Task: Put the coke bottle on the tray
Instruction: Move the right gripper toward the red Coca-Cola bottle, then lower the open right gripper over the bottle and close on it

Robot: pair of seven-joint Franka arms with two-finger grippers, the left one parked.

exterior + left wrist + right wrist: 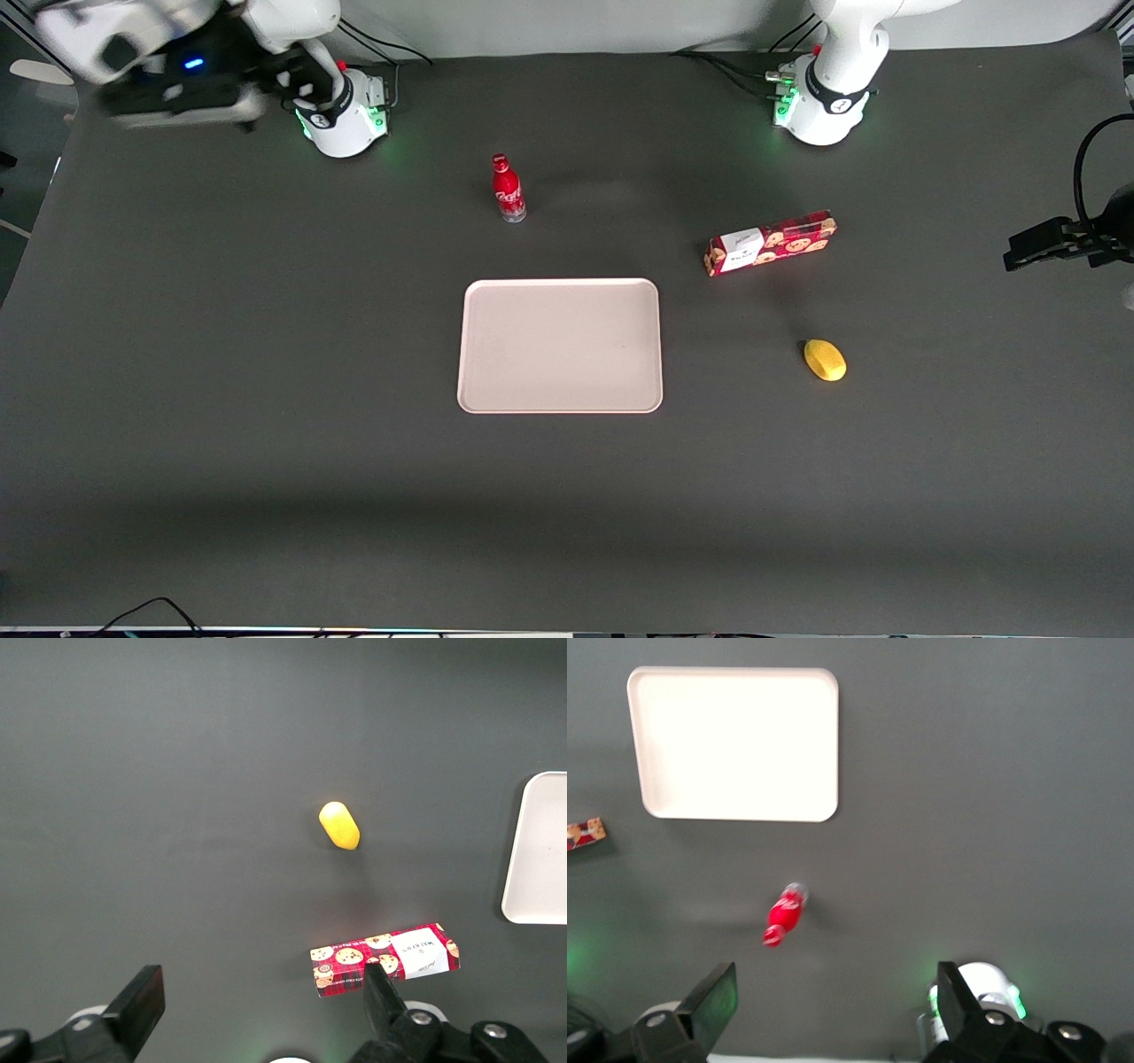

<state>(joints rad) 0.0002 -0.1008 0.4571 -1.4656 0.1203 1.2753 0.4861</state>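
The coke bottle (508,189) is a small red bottle with a red cap, standing upright on the dark table. It is farther from the front camera than the tray (560,346), a large pale pinkish-beige tray that is empty. My right gripper (177,97) hangs high above the working arm's end of the table, near its base, well away from the bottle. In the right wrist view the gripper (833,1005) is open and empty. The bottle (784,914) shows between the fingers and the tray (735,742).
A long red cookie box (770,243) lies toward the parked arm's end, level with the gap between bottle and tray. A yellow lemon-like object (825,360) lies nearer the front camera than the box. My left gripper juts in at the parked arm's end.
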